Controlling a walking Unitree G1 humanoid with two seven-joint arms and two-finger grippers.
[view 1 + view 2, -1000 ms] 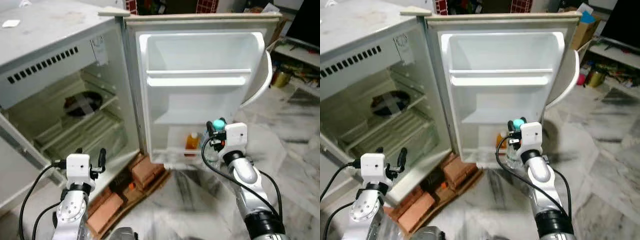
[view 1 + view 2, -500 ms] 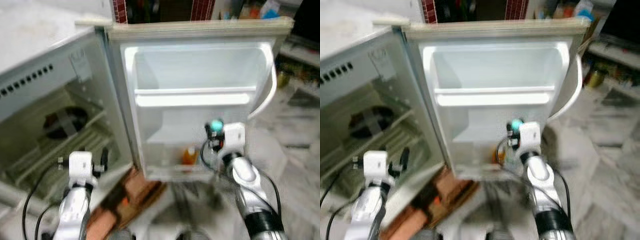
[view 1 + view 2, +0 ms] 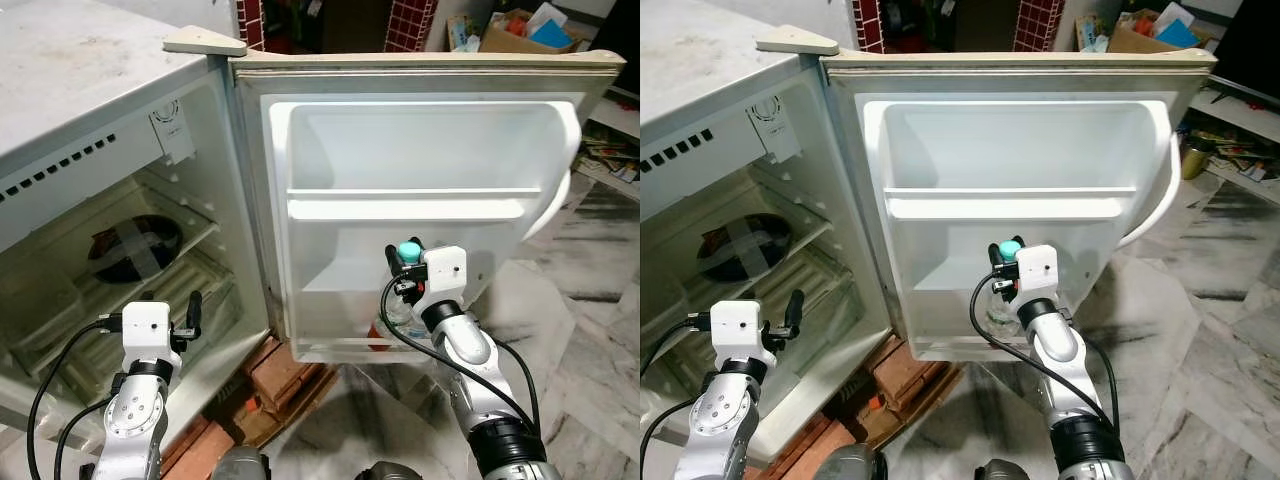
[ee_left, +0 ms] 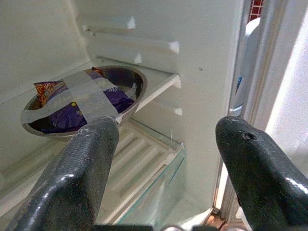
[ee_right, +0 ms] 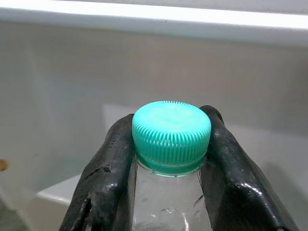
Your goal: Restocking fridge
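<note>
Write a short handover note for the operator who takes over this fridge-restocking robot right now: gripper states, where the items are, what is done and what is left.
Right gripper: shut on the clear plastic bottle with the teal ribbed cap, held at the neck, just above the open white fridge door's bottom rack.
Left gripper: open, empty, facing the fridge interior.
A steel bowl taped over purple packets sits on an inner shelf. Something orange shows in the door's bottom rack beside the bottle.
Done: bottle brought to the door.
Left: lower it into the rack and release.

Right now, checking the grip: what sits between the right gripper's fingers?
The right wrist view shows the clear bottle's neck, just under its teal cap, clamped between the fingers.
</note>
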